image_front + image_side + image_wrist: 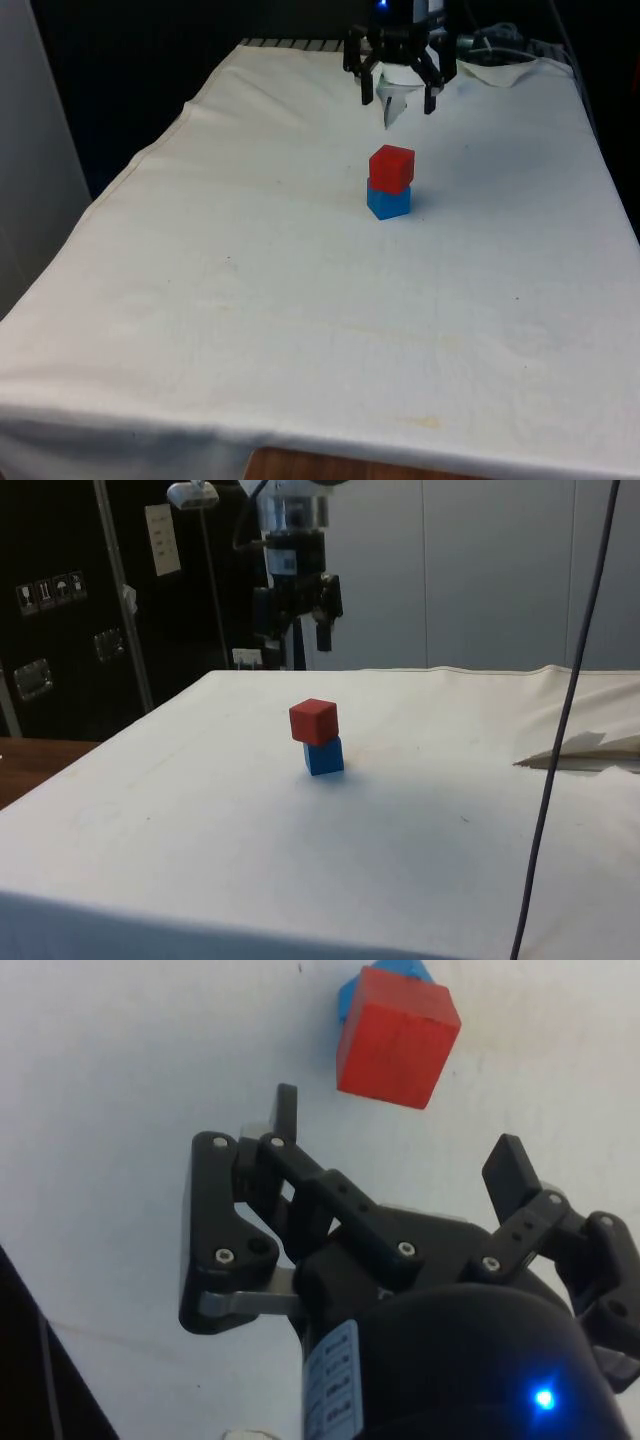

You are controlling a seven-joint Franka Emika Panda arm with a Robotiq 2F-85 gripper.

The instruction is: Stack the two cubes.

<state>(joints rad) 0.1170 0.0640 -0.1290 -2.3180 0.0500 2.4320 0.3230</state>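
Front view first, working outward from the near edge of the white cloth [300, 340]: the closest thing on it is the stack. A red cube [391, 167] sits on top of a blue cube [388, 200], touching it and turned a little against it, so their faces do not quite line up. From the side, the red cube [314, 721] overhangs the blue cube [323, 755] slightly on one side, but it looks level and settled to me.

Beyond the stack, farther up the cloth and raised above it, hangs the black gripper [403, 98]. Its jaws stand apart and hold nothing. The wrist view agrees: the gripper [400, 1155] is spread wide, with the red cube [397, 1036] well clear of both fingers [286, 1112] and the blue cube [350, 995] peeking out from under it.

Behind the gripper, past the stack, a bit of crumpled white paper [505, 70] lies near the far end of the cloth.

By my reckoning the stacking itself is done and the arm is at the retreat stage. All the next move calls for is keeping clear of the stack so the offset red cube is not nudged.
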